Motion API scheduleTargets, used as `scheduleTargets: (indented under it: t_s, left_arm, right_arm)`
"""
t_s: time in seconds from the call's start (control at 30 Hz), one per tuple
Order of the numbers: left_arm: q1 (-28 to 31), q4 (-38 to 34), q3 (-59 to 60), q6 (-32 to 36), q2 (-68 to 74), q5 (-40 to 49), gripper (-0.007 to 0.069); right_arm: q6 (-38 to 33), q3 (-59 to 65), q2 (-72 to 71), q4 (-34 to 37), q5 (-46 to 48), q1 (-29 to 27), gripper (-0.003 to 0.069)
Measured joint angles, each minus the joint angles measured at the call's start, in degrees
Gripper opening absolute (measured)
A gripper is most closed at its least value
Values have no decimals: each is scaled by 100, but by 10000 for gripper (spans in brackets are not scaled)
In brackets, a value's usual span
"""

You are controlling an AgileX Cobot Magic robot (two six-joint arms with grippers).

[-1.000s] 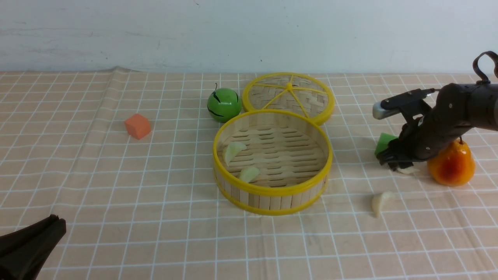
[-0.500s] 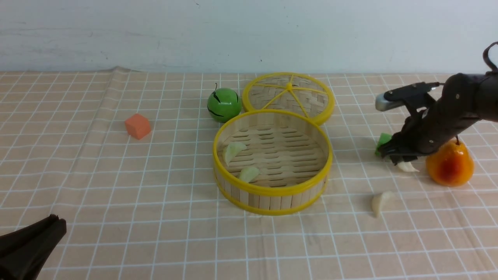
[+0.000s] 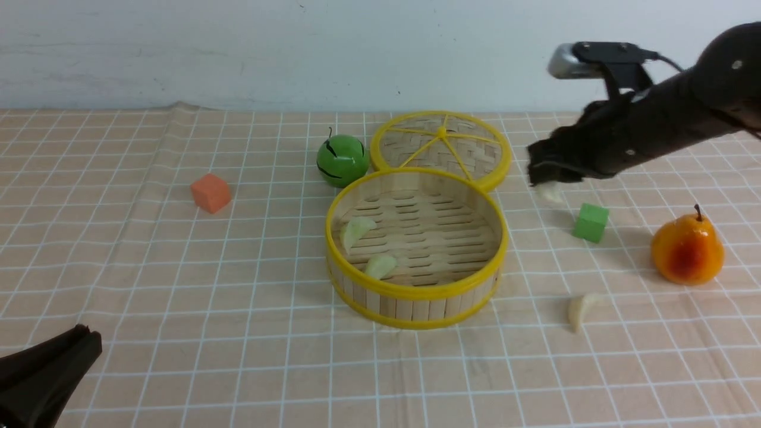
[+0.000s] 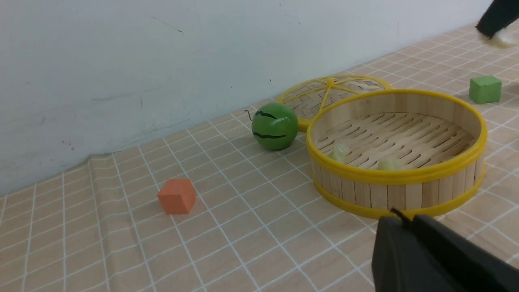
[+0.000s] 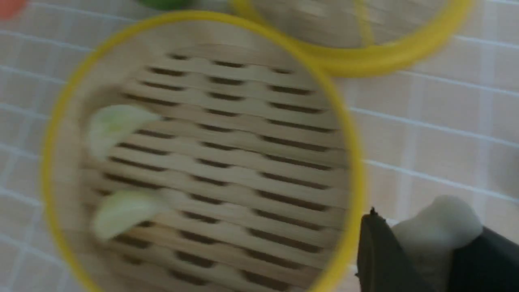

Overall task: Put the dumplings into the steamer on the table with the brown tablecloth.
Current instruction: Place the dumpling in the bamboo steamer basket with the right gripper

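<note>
**Bamboo steamer [image 3: 416, 292] status: two in, one in the claw, one on the cloth**

So the right gripper [image 3: 544, 177] is hanging in the air over the brown tablecloth [image 3: 178, 267]. It's off to the right of the steamer, roughly between the woven lid [image 3: 441, 145] and the green cube [image 3: 591, 222] in the front view. Its jaws are clamped on a pale dumpling [image 3: 551, 192], which pokes out below the tips. The right wrist camera is no great help (everything in it is smeared). You can still see that piece pinched between the dark fingers [image 5: 377, 259], just outside the steamer's yellow rim and not over the slats.

Two greenish ones lie on the slatted floor, both on the steamer's left side. The back dumpling [image 3: 358, 229] is by the left wall and the front dumpling [image 3: 380, 266] is nearer the front rim. The fourth dumpling [image 3: 579, 309] lies on the cloth, right of the steamer's front edge and apart from it.

Other stuff: the lid lies flat right behind the steamer, with a toy watermelon [image 3: 342, 159] just left of it. An orange cube [image 3: 210, 192] is well off to the left, and a toy pear [image 3: 688, 249] sits further right than the green cube. The left gripper [image 3: 88, 334] is held up high at the near-left corner, jaws pressed together with nothing between them.
</note>
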Motion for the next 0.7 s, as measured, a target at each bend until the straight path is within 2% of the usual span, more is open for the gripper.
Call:
scheduleTargets:
  t_s: [0.1,0.2,0.33,0.47,0.57,0.6,0.63,0.67,0.7]
  left_arm:
    - [0,0,0,-13,0,-20,33]
    - [0,0,0,-13,0,-40,36]
    - [0,0,0,-18,0,-42,39]
    - [0,0,0,-18,0,-42,39]
    - [0,0,0,-18,0,-42,39]
    - [0,0,0,-18,0,-42,39]
    - [0,0,0,-18,0,-42,39]
    - [0,0,0,-18,0,-42,39]
    - [0,0,0,-18,0,-42,39]
  right_arm:
    - [-909,0,369,809,-440,636,185]
    - [-1445,0,791,1279,-1034,931,185]
    - [-1959,-21,1379,1928,-1941,1095,185]
    - [-2050,-153,1694,2317,-2047,1095,197]
    - [-2076,-266,1794,2449,-2021,1095,257]
    - [-2088,-295,1827,2475,-1957,1095,311]
    - [-2093,-295,1836,2475,-1957,1095,317]
    - [-2113,-295,1847,2477,-1897,1095,370]
    - [-2113,-295,1847,2477,-1890,1095,376]
